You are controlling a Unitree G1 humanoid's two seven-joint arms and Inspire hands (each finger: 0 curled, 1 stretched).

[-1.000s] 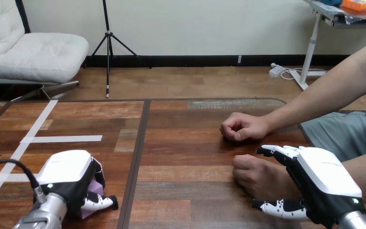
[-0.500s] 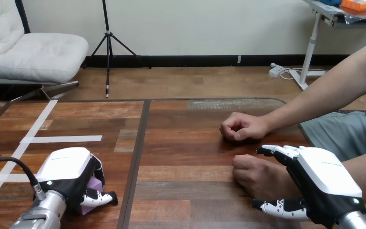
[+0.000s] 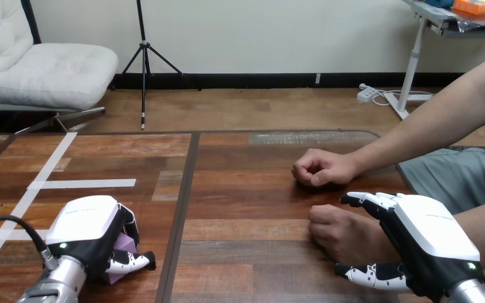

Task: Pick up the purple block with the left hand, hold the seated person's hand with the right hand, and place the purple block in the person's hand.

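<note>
So the robot's left hand [image 3: 88,230] is down around 7 o'clock on the dark wooden plank surface [image 3: 246,189], and its fingers [image 3: 131,222] and thumb [image 3: 128,261] are curled round the small purple block [image 3: 124,245], which peeks out on the 3 o'clock side of the palm. Can't tell if the block is off the wood or resting on it. Over at 5 o'clock the right hand [image 3: 432,243] has the person's nearer hand [image 3: 344,235] between its fingers [image 3: 366,201] on the 12 o'clock side and its thumb [image 3: 369,276] on the 6 o'clock side, wide open. The person's other hand [image 3: 319,168] is a loose fist just past it toward 12 o'clock, resting on the wood. White tape strips [image 3: 82,184] run across around 9 o'clock.
</note>
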